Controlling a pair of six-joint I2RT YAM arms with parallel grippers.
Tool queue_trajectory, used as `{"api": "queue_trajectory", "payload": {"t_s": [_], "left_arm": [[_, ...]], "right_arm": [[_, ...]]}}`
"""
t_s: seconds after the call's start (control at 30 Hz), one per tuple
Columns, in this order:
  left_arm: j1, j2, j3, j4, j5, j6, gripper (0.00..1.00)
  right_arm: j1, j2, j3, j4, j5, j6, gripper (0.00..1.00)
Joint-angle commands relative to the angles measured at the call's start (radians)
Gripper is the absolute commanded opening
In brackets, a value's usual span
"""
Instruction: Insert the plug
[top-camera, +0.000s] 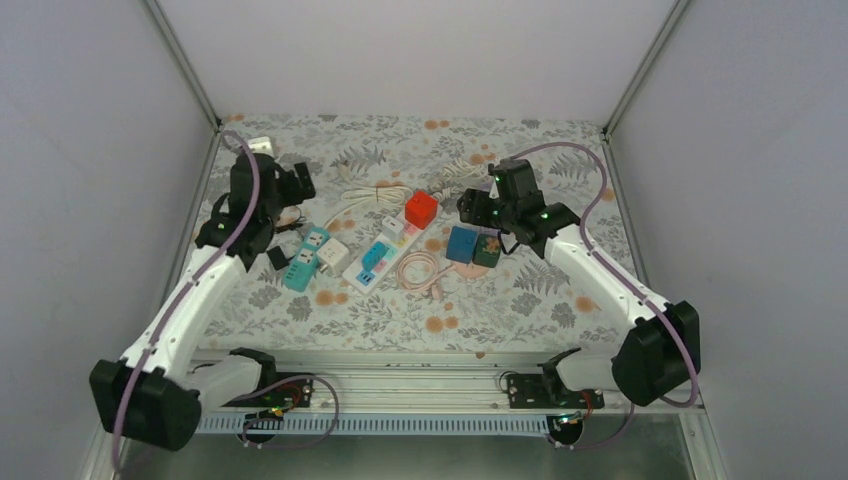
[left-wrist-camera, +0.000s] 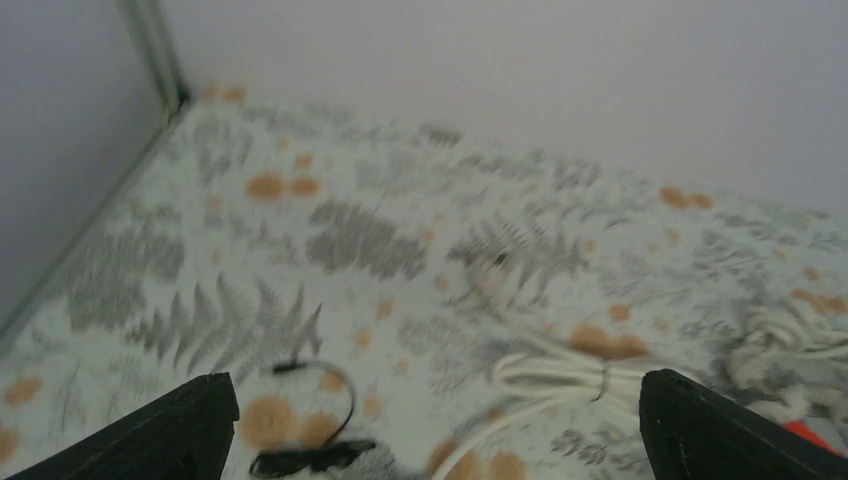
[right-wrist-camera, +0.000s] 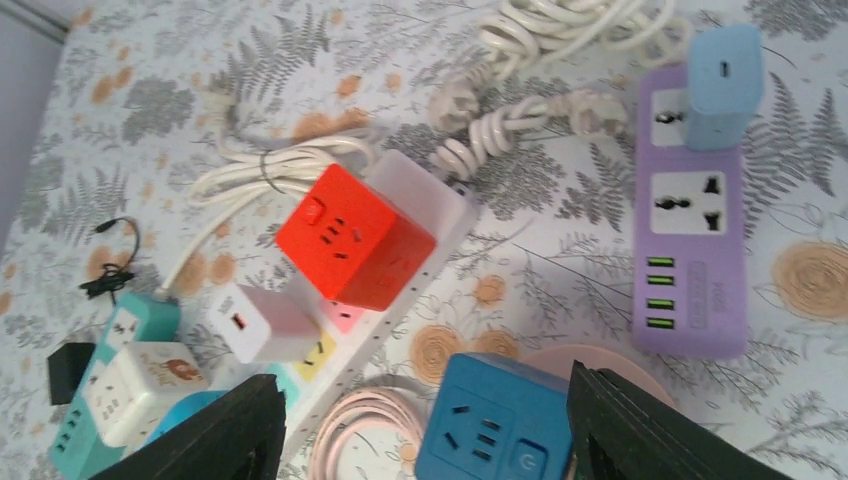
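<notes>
Nothing grabbed yet, left fingers and right fingers spread empty. Next I'd pinch white corded plug, 1 o'clock off red cube socket.

A left white robot arm and a right white robot arm flank a long white power strip topped by a red cube adapter on fern-patterned cloth.

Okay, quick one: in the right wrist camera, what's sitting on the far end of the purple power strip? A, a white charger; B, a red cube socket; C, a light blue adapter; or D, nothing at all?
C: a light blue adapter stands on the end socket of the purple power strip, while the red cube sits on the white strip.
</notes>
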Motion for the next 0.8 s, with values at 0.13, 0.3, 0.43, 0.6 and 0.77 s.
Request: {"api": "queue_trajectory", "payload": {"t_s": [0.13, 0.3, 0.43, 0.6, 0.77], "left_arm": [[0.348, 0.165, -0.173, -0.095, 0.367, -0.247, 0.91], [0.349, 0.217, -0.231, 0.027, 0.511, -0.205, 0.76], [0.247, 0.226, -0.2, 0.058, 0.57, -0.086, 0.79], [0.114, 0.307, -0.148, -0.036, 0.455, 0.012, 0.85], [0.07, 0.386, -0.141, -0.061, 0.435, 0.036, 0.86]], "right_arm": [[0.042, -0.023, -0.039, 0.142, -0.092, -0.049, 0.72], [0.072, 0.007, -0.038, 0.168, -0.113, -0.068, 0.7], [0.094, 0.032, -0.042, 0.18, -0.121, -0.079, 0.71], [0.104, 0.04, -0.063, 0.197, -0.127, -0.074, 0.72], [0.106, 0.039, -0.079, 0.2, -0.125, -0.065, 0.73]]}}
